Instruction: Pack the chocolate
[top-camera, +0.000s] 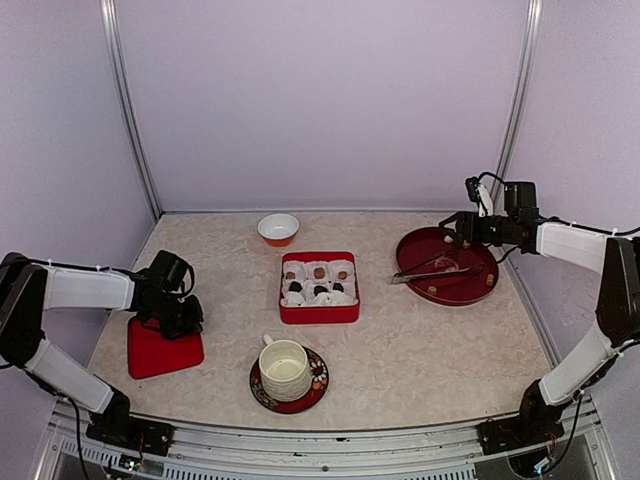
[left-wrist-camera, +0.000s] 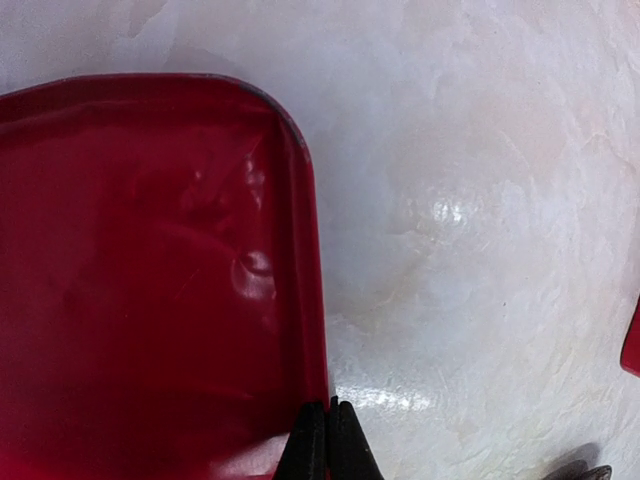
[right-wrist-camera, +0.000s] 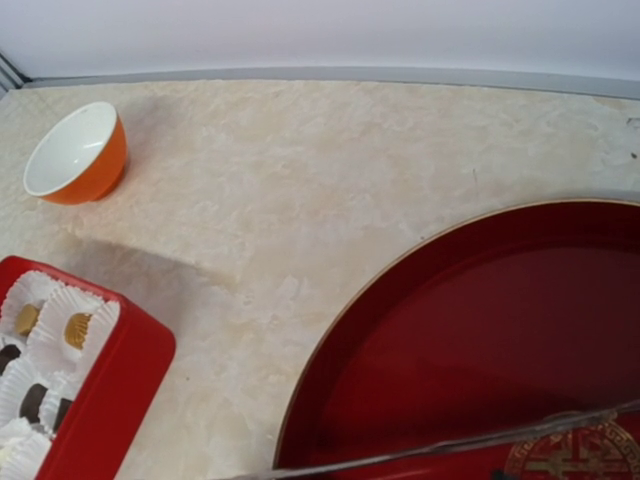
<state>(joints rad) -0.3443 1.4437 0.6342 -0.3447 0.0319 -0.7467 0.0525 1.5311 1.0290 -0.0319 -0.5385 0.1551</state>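
Observation:
The chocolate (top-camera: 318, 283) lies as small dark, tan and white pieces in paper cups inside an open red box (top-camera: 318, 314) at the table's middle. A few loose tan pieces (top-camera: 432, 290) sit on the round red tray (top-camera: 420, 245) at the right. My left gripper (top-camera: 172, 312) is shut on the right edge of the flat red lid (top-camera: 160, 355); the wrist view shows the fingertips (left-wrist-camera: 312, 440) pinched on the lid (left-wrist-camera: 150, 280). My right gripper (top-camera: 456, 230) hovers over the tray's far edge; its fingers are out of the wrist view. The box (right-wrist-camera: 115, 385) and tan pieces (right-wrist-camera: 77, 329) show there.
Metal tongs (top-camera: 432, 268) lie across the tray, and show in the right wrist view (right-wrist-camera: 450, 446). An orange bowl (top-camera: 278, 229) stands behind the box. A white cup (top-camera: 285, 366) on a patterned saucer (top-camera: 262, 394) stands near the front edge, right of the lid.

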